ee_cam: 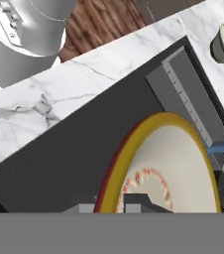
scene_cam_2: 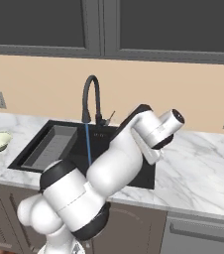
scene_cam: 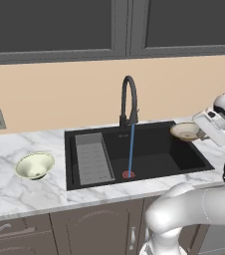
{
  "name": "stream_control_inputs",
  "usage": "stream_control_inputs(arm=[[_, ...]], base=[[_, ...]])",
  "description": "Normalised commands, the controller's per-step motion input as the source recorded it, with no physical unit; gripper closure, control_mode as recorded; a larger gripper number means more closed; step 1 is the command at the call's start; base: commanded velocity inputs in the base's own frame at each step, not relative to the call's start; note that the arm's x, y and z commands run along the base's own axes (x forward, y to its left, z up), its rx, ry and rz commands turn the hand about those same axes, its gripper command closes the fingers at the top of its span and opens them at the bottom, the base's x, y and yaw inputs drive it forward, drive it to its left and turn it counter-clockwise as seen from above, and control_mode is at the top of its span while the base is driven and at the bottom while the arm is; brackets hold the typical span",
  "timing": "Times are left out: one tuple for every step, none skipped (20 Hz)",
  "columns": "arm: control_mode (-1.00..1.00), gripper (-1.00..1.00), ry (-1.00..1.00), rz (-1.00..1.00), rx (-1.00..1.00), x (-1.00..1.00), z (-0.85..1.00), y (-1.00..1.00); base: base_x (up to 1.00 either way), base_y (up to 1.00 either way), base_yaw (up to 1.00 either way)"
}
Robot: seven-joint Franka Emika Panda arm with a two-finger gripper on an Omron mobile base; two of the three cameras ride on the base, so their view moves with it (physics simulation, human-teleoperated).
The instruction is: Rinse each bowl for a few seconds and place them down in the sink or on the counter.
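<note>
The gripper [scene_cam: 200, 130] holds the shallow beige bowl [scene_cam: 185, 131] by its rim, jaws narrow on it, above the black sink's [scene_cam: 184, 157] right side, probably bound for the faucet's water stream [scene_cam: 131, 149]; the cream-green bowl [scene_cam: 34, 165] sits on the marble counter [scene_cam: 15, 194], left.

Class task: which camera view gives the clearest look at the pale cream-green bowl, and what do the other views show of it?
The left base view: the whole cream-green bowl sits upright on the counter left of the sink, unobstructed. The right base view shows it small at the left edge, partly cut off. The hand view catches a slice of it in the top right corner.
</note>
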Motion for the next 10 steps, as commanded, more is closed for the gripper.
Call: stream_control_inputs(arm=[[-1.0,1.0,-0.07,0.17,0.04,0.19,-0.1,0.25],[-1.0,1.0,-0.07,0.17,0.04,0.18,-0.11,0.25],[-1.0,1.0,-0.07,0.17,0.05,0.17,-0.11,0.26],[-1.0,1.0,-0.07,0.17,0.05,0.15,-0.11,0.26],[-1.0,1.0,-0.08,0.17,0.04,0.17,-0.09,0.26],[-1.0,1.0,-0.08,0.17,0.04,0.18,-0.09,0.28],[-1.0,1.0,-0.07,0.17,0.04,0.19,-0.1,0.29],[-1.0,1.0,-0.07,0.17,0.05,0.19,-0.1,0.3],[-1.0,1.0,-0.07,0.17,0.04,0.18,-0.09,0.31],[-1.0,1.0,-0.08,0.17,0.04,0.19,-0.08,0.3]], base=[[0.0,0.0,0.0],[0.0,0.0,0.0],[0.0,0.0,0.0],[0.0,0.0,0.0],[0.0,0.0,0.0],[0.0,0.0,0.0],[0.0,0.0,0.0],[0.0,0.0,0.0],[0.0,0.0,0.0],[0.0,0.0,0.0]])
